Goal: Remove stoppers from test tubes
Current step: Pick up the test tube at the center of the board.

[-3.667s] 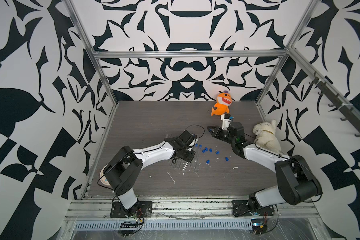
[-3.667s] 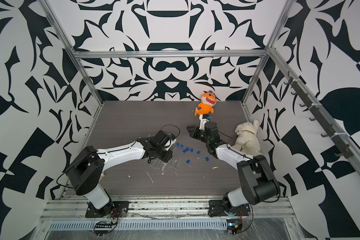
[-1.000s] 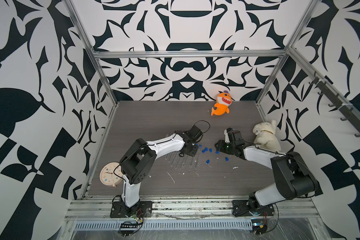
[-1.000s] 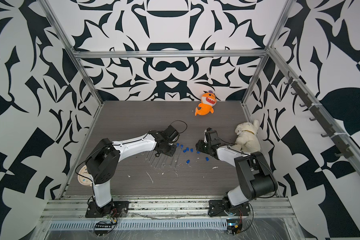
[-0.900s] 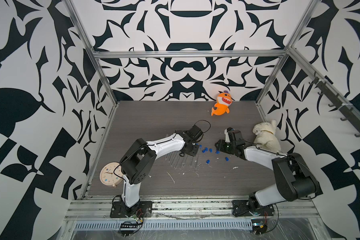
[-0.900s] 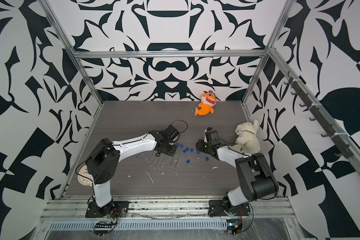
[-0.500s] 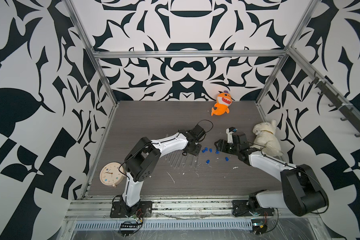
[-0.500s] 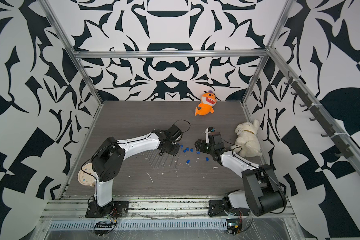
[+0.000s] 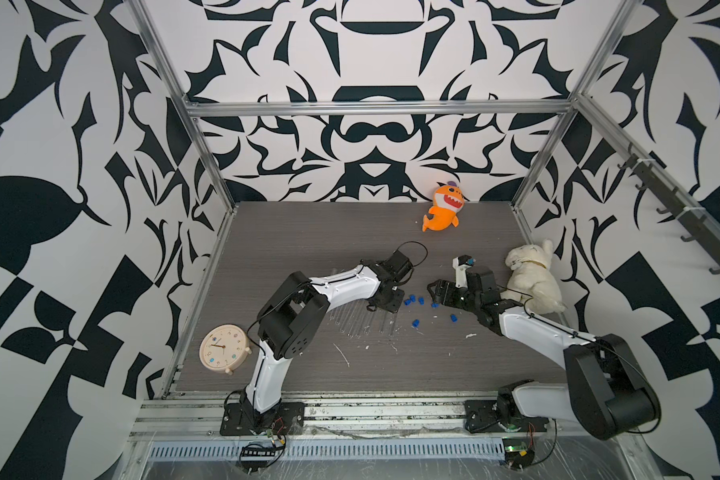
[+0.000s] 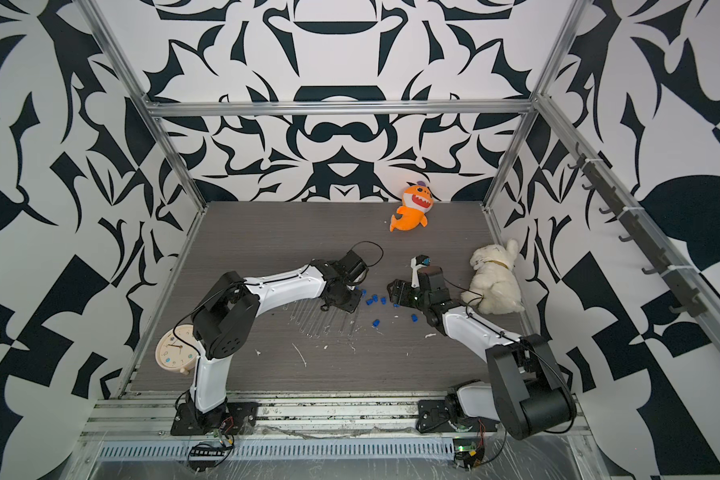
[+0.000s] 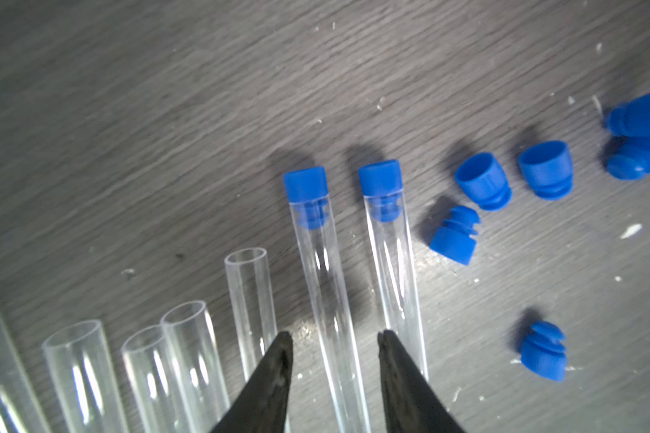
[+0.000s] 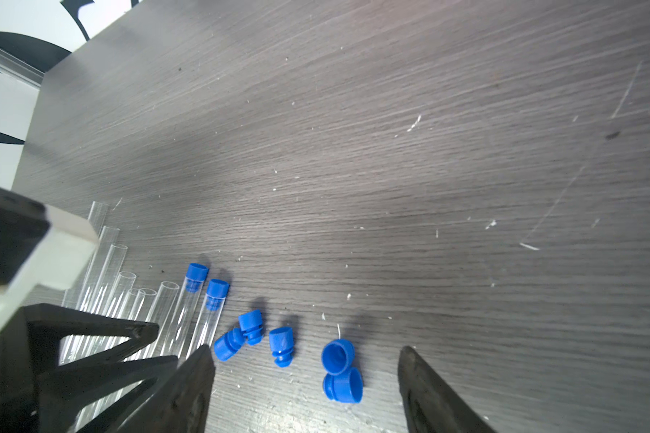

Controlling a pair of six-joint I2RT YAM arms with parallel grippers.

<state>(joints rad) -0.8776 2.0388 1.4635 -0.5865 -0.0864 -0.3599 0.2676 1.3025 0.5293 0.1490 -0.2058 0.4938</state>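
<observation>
Right tool (image 12: 304,350) widened, two stoppered tubes (image 11: 318,262), seven open tubes (image 12: 162,307)

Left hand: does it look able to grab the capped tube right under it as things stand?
Probably yes: the left hand stands open astride that capped tube, nothing over it. The second capped tube lies close beside one finger and might get nudged.
</observation>
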